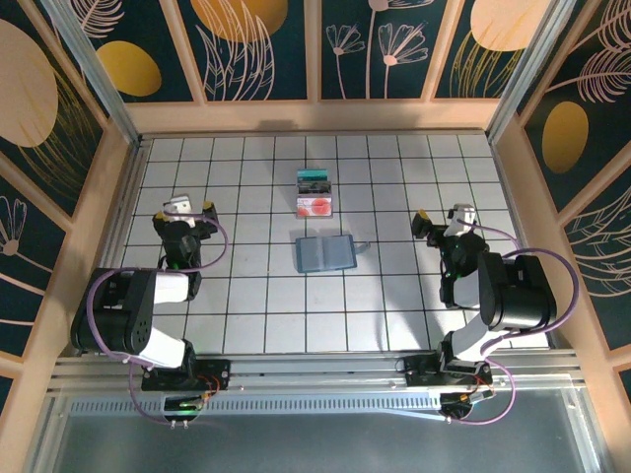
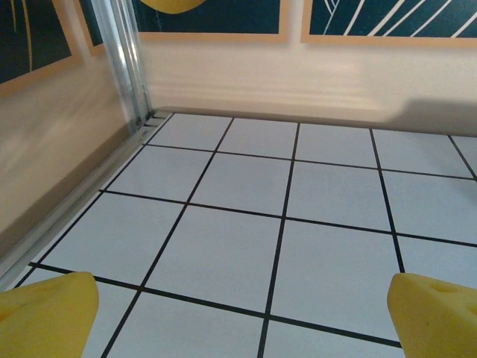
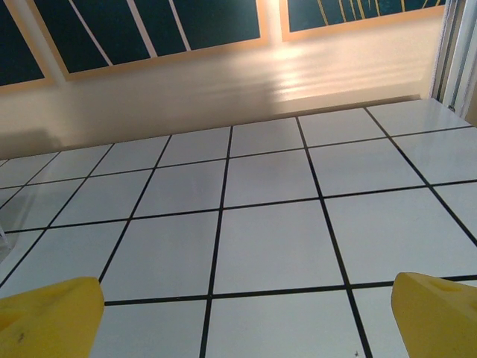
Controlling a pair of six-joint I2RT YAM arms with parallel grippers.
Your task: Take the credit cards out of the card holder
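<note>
On inspection I judged the task essentially complete: three credit cards lay out on the worktop [image 1: 246, 296], clear of the card holder [image 1: 325, 253]. The teal card [image 1: 315, 181] lay midway between the side edges, toward the far edge. A dark card lay just on its near side, with the whitish-pink card nearward of that; whether they touched I could not tell. The card holder lay near the worktop's middle, just nearward of the whitish-pink card and apart from it. Only confirming that the holder was empty seemed left, and I could not see that from above. The left tool [image 1: 184, 209] and the right tool [image 1: 449, 215] stood released, jaws wide, grasping nothing, near the left and right edges. The cards read as thin, stiff rectangles, and the holder as a flat, matte, slate-blue rectangle with rounded corners. The worktop was smooth white tile ruled with dark lines, and the fingertips [image 2: 45, 317] were yellow and blunt.
</note>
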